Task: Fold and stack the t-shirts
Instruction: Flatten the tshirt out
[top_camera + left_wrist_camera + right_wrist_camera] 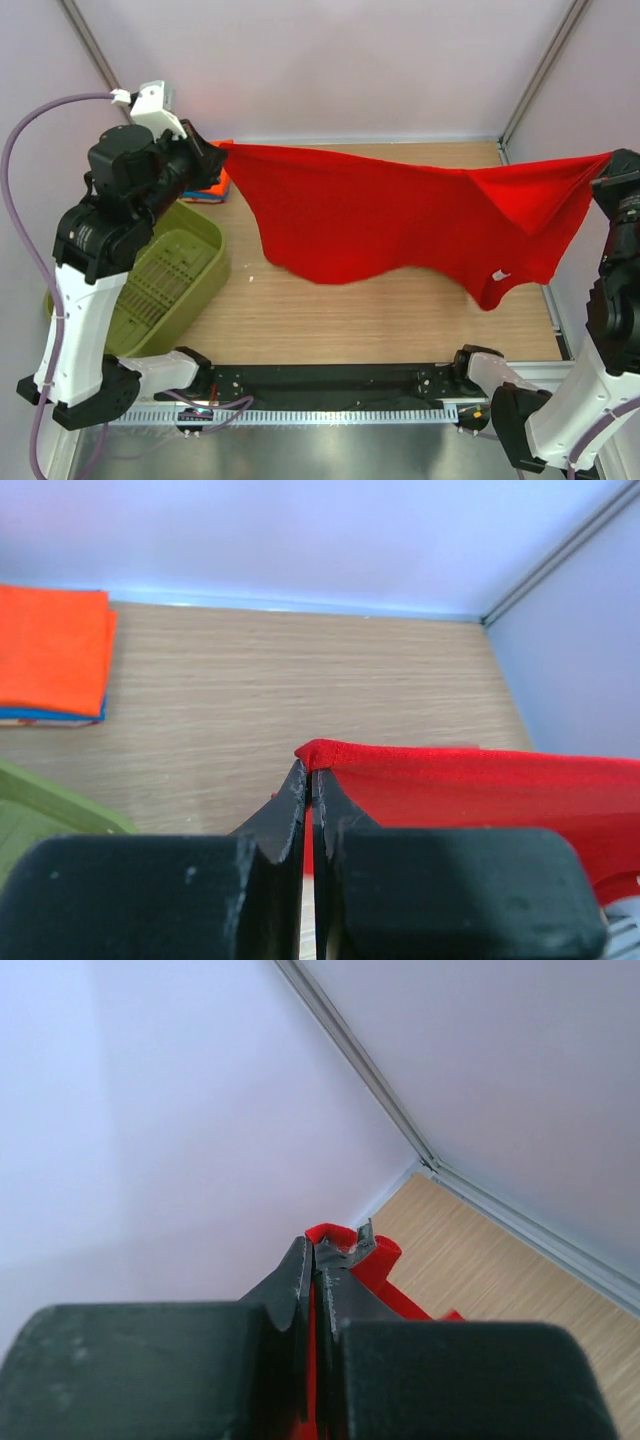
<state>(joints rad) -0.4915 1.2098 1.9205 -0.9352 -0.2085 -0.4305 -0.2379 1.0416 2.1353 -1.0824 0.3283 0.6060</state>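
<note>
Red t-shirt (390, 225) held spread in the air over the table (350, 320).
Left jaws clenched on its left corner, right jaws clenched on its right corner; white label (500, 272) hangs low right. Folded orange t-shirt (52, 650) lies on the blue t-shirt (50, 716) at far left, just beside the green basket (212, 252).

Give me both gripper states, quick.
Left gripper: closed, holding the red t-shirt by one edge.
Right gripper: closed, holding the same shirt's opposite end.
</note>
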